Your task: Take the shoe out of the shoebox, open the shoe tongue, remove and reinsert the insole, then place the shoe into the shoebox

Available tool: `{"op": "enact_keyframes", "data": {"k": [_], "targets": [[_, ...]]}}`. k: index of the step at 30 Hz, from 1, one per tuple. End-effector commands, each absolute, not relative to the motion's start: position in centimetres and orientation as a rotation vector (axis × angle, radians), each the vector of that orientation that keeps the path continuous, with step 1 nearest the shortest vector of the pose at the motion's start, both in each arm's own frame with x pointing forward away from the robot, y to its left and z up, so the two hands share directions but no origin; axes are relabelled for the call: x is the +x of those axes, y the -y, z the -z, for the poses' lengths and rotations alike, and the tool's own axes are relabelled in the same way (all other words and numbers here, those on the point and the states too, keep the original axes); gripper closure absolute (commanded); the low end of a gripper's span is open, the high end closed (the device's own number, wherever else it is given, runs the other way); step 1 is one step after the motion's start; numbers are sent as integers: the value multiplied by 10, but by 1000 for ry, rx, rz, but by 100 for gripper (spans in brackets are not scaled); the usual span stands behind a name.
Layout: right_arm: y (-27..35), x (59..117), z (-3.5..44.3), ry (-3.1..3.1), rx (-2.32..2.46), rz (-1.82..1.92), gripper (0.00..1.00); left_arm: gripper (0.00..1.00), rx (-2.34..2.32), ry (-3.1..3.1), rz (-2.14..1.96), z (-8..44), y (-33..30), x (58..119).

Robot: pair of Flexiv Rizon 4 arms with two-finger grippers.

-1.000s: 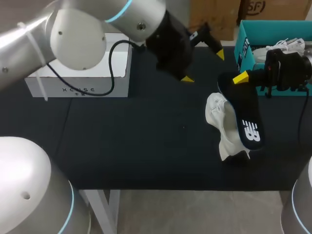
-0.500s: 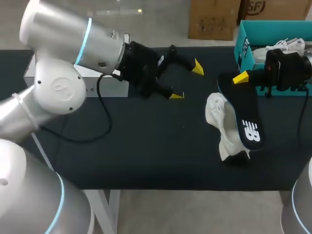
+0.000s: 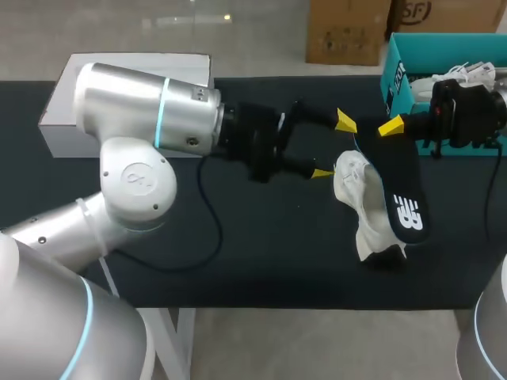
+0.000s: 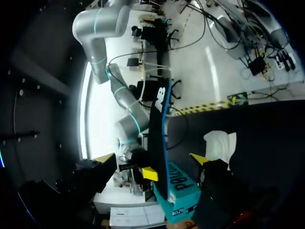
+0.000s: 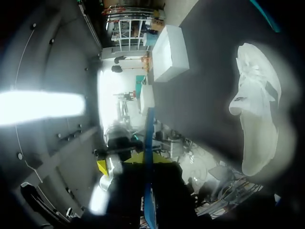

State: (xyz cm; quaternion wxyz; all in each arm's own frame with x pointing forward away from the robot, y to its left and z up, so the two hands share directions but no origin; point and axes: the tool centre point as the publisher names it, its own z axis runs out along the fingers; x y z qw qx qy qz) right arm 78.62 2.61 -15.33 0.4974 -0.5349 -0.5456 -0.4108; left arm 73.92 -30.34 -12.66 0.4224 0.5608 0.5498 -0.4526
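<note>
Over the last second the left tool [image 3: 333,147] has swung across the desk [image 3: 238,253] and now hangs open well above the white shoe [image 3: 358,198], which lies outside the shoebox [image 3: 394,79]. The right tool [image 3: 392,127] stays clamped on the dark insole [image 3: 402,198]; reinsertion likely comes next.

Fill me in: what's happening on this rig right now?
The right gripper is shut on one end of the dark insole, which is out of the shoe and slants down over it. The white shoe lies on the table, outside the teal shoebox. The left gripper is open high above the table, gripping nothing. The insole is not yet back in, and the shoe is not yet boxed.
</note>
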Motion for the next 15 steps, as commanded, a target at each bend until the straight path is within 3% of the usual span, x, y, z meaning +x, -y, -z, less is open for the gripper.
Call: {"op": "enact_keyframes", "data": {"k": [1,15], "targets": [[-26,786,153,1323,-1299,992,100,0,1411,-1372,1158,133,344,744],[-26,786,153,1323,-1299,992,100,0,1334,-1359,1293,152,383,740]]}}
